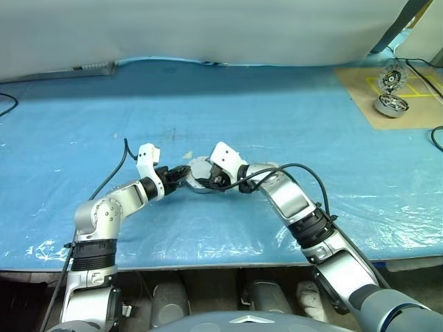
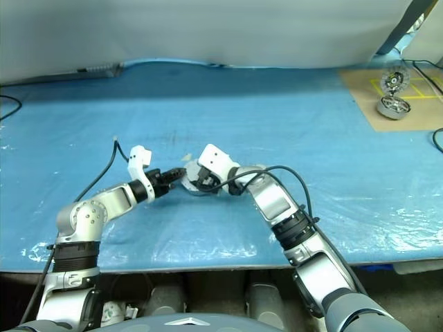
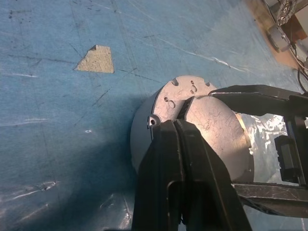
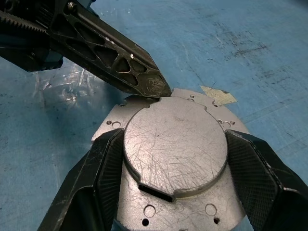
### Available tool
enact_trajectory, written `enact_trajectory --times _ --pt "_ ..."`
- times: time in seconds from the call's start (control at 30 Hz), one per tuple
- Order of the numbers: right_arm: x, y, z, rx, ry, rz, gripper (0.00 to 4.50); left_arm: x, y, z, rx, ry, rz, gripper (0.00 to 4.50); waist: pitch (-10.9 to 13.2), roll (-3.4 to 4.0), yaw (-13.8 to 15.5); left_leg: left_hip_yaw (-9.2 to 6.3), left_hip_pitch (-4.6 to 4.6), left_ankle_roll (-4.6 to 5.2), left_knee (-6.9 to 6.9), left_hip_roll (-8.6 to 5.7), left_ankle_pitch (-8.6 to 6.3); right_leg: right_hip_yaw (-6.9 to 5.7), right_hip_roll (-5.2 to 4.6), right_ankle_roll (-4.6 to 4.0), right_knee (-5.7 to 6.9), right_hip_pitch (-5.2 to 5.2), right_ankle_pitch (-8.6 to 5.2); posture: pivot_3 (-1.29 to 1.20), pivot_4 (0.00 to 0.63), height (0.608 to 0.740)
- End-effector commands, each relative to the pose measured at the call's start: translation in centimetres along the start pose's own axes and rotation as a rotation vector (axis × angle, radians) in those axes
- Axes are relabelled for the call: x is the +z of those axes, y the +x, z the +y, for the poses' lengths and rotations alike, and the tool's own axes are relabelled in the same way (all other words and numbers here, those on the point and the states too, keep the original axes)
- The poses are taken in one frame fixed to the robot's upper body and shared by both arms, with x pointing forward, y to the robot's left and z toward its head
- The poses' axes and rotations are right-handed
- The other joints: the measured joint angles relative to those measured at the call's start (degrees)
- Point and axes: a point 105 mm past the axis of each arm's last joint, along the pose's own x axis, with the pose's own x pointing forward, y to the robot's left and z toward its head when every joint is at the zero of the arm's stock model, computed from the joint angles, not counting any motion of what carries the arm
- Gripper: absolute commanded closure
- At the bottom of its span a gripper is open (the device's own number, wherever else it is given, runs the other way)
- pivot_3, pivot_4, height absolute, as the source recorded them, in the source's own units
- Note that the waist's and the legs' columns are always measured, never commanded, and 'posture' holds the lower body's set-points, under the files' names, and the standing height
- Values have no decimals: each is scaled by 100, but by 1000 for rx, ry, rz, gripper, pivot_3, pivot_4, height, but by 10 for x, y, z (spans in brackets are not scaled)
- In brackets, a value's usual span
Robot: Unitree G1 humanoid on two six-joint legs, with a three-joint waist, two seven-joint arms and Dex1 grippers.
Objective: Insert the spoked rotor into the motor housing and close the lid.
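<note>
The left gripper (image 4: 156, 86) has its fingers pressed together, and their tip touches the rim of the round scratched plate on top of the motor housing (image 4: 175, 144), at the side away from the right gripper's palm. The left forearm reaches forward and inward from the robot's left, the gripper tilted slightly down toward the centre of the table (image 1: 291, 117). The housing (image 1: 201, 173) sits on the blue table cover right in front of the robot, between the two grippers. The right gripper (image 4: 175, 166) straddles the housing's raised plate, one ribbed finger on each side, jaws spread wide to span it. The right arm bends in from the robot's right, its wrist turned toward the left gripper and angled down. A small tan scrap (image 3: 95, 59) lies on the cover just beyond the housing. The cover around the housing is otherwise bare and wide on every side. Far off at the table's back right corner, a brown board (image 1: 387, 90) carries the spoked rotor (image 1: 392, 105) and, just in front of it, the lid (image 1: 392, 78), well apart from both grippers.
</note>
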Motion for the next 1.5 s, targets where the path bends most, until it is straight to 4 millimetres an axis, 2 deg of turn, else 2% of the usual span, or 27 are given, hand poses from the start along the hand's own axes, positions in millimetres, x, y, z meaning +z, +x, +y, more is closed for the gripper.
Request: enact_trajectory --times 0.03,0.17,0.3,0.5,0.6,0.73,0.9,1.03,1.17,1.37,1.5 --pt "-35 0 -1 -28 61 128 1182 -9 2 -1 8 7 33 4494 0 1 0 0 -1 0 -1 0 0 0 0 1 -4 1 1 0 150 740" --pt "-33 -5 -3 -39 93 108 29 -9 4 -3 1 9 36 4500 -5 7 9 0 0 0 -1 -3 0 0 -2 4 -14 3 2 0 150 740" --pt "-14 -17 -10 -69 118 2 29 -7 4 -3 0 21 30 4500 -6 8 37 -2 -2 -1 -6 -3 1 -3 -3 8 -24 1 0 0 150 740" --pt "16 -40 -7 -14 329 -181 29 -6 4 -3 -2 30 24 4500 -4 7 44 -3 -21 -2 -32 -13 1 -4 -10 -13 -38 -13 11 0 150 740" --pt "19 -47 3 53 411 -208 29 -6 4 -3 -4 33 23 4500 -1 5 34 -4 -24 -2 -51 -13 2 -5 -4 -14 -41 -22 9 0 150 740" --pt "19 -51 12 72 392 -217 29 -6 5 -3 -8 39 21 4500 1 4 37 -6 -24 -3 -56 -10 2 -6 0 -16 -42 -23 8 0 150 740" --pt "18 -48 8 42 442 -224 29 -3 5 -2 1 44 6 4500 1 4 36 -6 -22 -3 -53 -12 2 -6 -3 -16 -41 -23 8 0 150 740" --pt "18 -48 5 25 423 -225 29 10 2 12 82 42 -67 4500 1 3 36 -6 -24 -3 -53 -12 2 -6 -3 -15 -42 -23 8 0 150 740" --pt "18 -46 0 -15 389 -231 29 24 0 18 112 49 -135 4500 1 3 33 -6 -24 -4 -53 -11 2 -6 -2 -15 -42 -23 8 0 150 740" --pt "27 -41 -8 -101 230 -277 29 37 -2 16 93 61 -206 4500 1 3 32 -6 -24 -4 -50 -12 2 -6 -2 -15 -39 -23 8 0 150 740" --pt "27 -36 3 -58 140 -279 29 36 -2 11 64 68 -208 4500 2 2 30 -6 -26 -4 -50 -11 2 -6 -2 -15 -39 -23 9 0 150 740"
